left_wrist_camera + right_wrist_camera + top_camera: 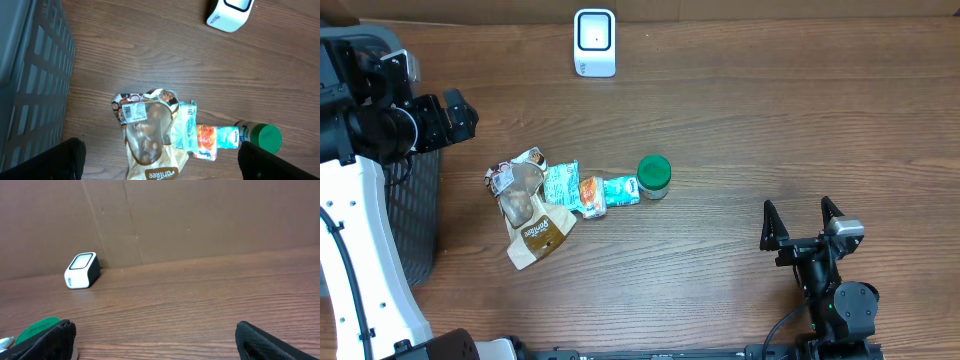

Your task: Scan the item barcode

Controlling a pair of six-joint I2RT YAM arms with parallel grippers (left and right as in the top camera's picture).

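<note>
While left fingers (55, 160) and right fingers (50, 340) gape, packets (535, 200) heaped, scanner (594, 42) apart

Soft, even light from above keeps my worktop (740, 120) bright, with only faint, short shadows. The overhead view is sharp, while my right gripper (154, 330) looks dark and blurred along the bottom of its wrist view

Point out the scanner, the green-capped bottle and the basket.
scanner (595, 42), overhead view, on its top face
green-capped bottle (654, 171), overhead view, on the cap
basket (37, 85), left wrist view, on its slatted wall
</note>
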